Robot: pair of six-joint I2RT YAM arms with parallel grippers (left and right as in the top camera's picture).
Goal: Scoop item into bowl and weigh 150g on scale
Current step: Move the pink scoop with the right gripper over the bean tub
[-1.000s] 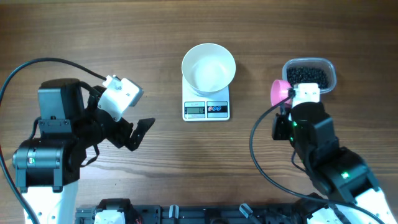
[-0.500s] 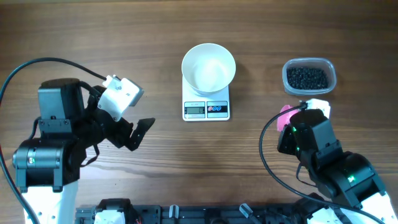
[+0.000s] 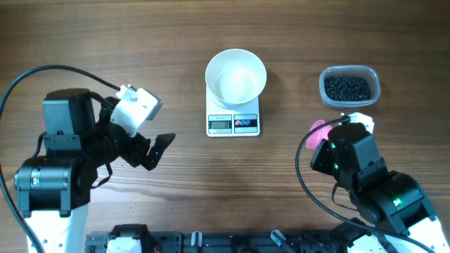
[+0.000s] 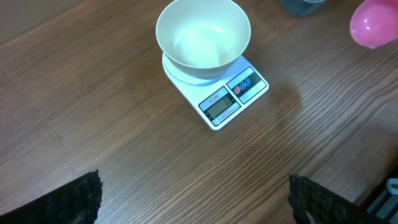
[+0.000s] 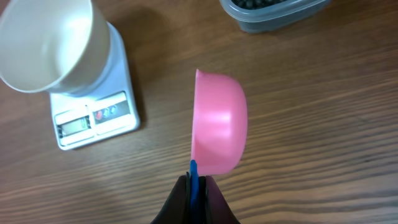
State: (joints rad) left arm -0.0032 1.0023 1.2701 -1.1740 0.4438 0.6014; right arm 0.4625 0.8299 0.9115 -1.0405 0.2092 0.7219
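With my right gripper (image 5: pixel 196 182) pinched shut on the handle of the light, stiff pink scoop (image 5: pixel 217 124) and my left gripper (image 4: pixel 193 199) spread wide, I reckon the loose black pellets (image 3: pixel 348 87) in the upper-right tub (image 3: pixel 325 79) will roll, so I'd carry them level.

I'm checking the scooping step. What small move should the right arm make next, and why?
Probably carry the pink scoop forward to the tub and dip it into the black beads. The right gripper is shut on its handle, the scoop hangs on its side short of the tub, and the bowl on the scale is empty.
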